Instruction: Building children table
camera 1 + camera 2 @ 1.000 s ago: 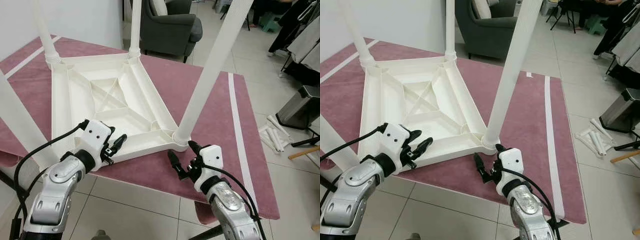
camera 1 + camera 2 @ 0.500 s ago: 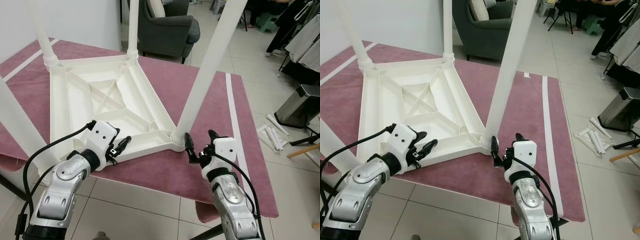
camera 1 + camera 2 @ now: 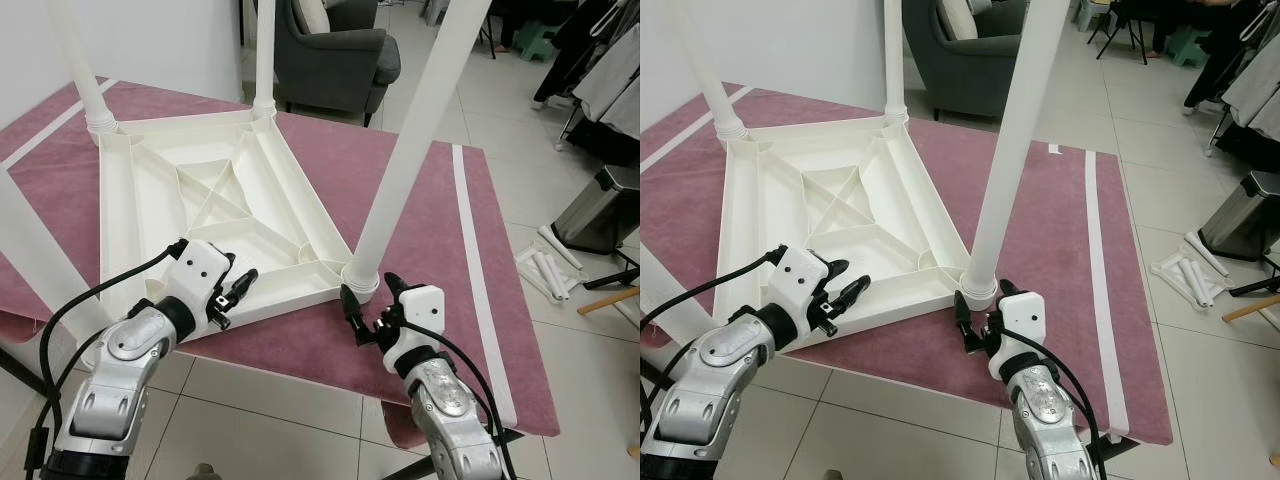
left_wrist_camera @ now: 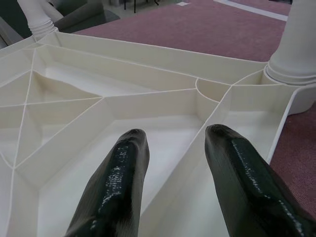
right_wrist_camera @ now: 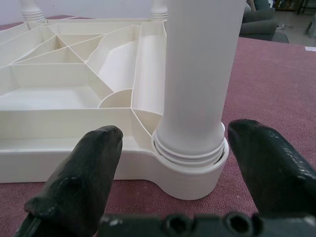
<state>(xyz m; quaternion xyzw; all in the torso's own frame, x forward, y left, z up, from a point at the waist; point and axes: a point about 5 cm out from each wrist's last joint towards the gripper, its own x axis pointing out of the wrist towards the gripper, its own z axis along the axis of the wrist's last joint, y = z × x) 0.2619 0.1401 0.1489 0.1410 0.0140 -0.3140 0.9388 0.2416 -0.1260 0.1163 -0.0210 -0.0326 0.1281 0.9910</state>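
A white plastic children's table (image 3: 120, 230) lies upside down on a pink rug (image 3: 440, 250), legs pointing up. My left gripper (image 3: 238, 278) is open at the table's near edge, and its fingers (image 4: 123, 168) point over the ribbed underside. My right gripper (image 3: 370, 298) is open just in front of the near right leg (image 3: 410, 150), low at its socket (image 5: 190, 168). In the right wrist view one black finger (image 5: 84, 168) stands on each side of the leg's base, not touching it.
Three more legs stand up: far left (image 3: 85, 70), far middle (image 3: 265, 50) and near left (image 3: 30, 250). A dark armchair (image 3: 335, 50) stands behind the rug. Loose white tubes (image 3: 545, 265) and a grey bin (image 3: 600, 210) are on the tiles at the right.
My right gripper has shifted left, so its open fingers now straddle the base of the near right leg. The left gripper has hardly moved.
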